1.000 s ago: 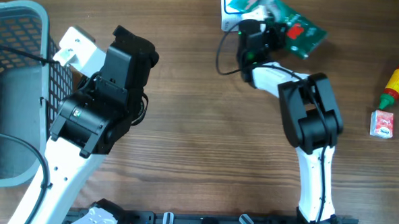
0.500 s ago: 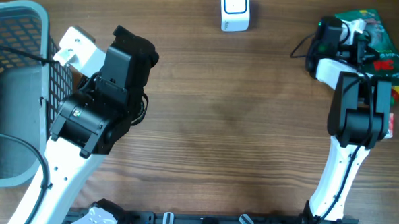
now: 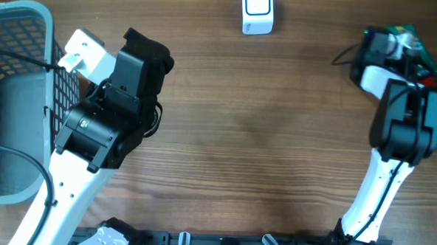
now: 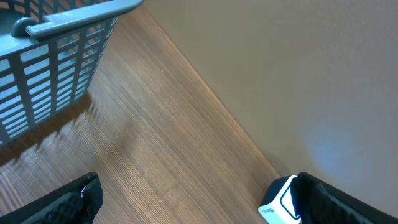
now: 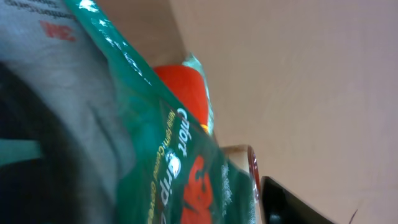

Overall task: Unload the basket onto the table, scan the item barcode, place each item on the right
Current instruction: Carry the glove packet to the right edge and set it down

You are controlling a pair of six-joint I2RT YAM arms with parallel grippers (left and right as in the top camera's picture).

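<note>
Right pincer [image 3: 401,45] is sitting at the far right end of the desk [image 3: 277,140], with the packet [image 3: 414,39] right at its tips. A second ago I was holding that packet up against the scanner [image 3: 258,13]. Now the scanner is lying well off to this pincer's left, with nothing over it.

Wrist view: green film is filling the space between my fingers, close, with "Comfort Grip" readable on it. I cannot tell whether I am clamping the packet or letting it go, but the jaws are standing more than half open. A red item [image 5: 180,87] is showing just behind the packet.

Left pincer [image 4: 205,202] is gaping fully, holding nothing, parked beside the basket [image 3: 20,14], same spot as before.

Reading: the pass over the scanner is looking finished, and I am taking the packet back among the other goods. If so, what is remaining is a clean release and backing off. If the code was not facing the scanner, the packet is needing another swing left.
</note>
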